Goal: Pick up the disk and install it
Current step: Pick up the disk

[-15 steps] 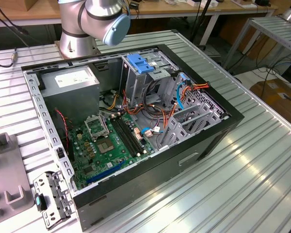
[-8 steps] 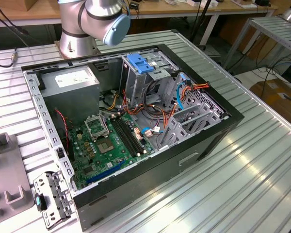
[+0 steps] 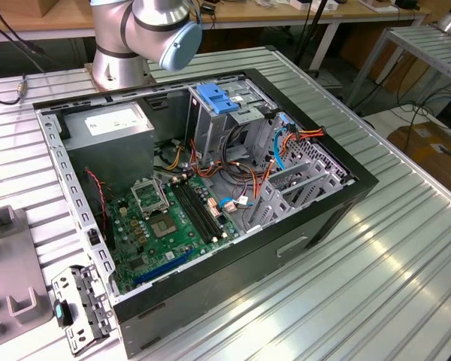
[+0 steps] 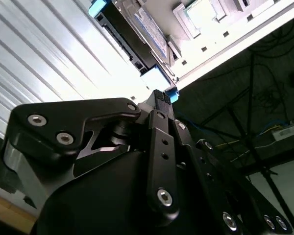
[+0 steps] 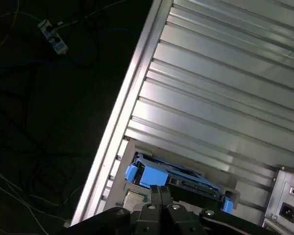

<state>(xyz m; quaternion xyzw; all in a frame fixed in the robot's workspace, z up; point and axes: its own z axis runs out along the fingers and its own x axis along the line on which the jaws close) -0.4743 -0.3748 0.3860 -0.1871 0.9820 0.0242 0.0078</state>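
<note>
— Where is the disk (image 5: 186, 182) (image 4: 139, 36)?

— In both wrist views it lies in the grey tray on the ribbed desk (image 5: 225, 88), near the desk's edge. Its blue carrier is below the gripper (image 5: 160, 188) (image 4: 160, 94).

— Is the gripper holding it?

— In the image it comes up to the carrier's edge, but I cannot tell whether it is touching or how much space is between them. It is closed.

— And the computer case (image 3: 233, 263)?

— In the exterior view it lies open on the desk, with the motherboard (image 3: 158, 226) exposed and the arm's base (image 3: 120, 53) beside it.
</note>
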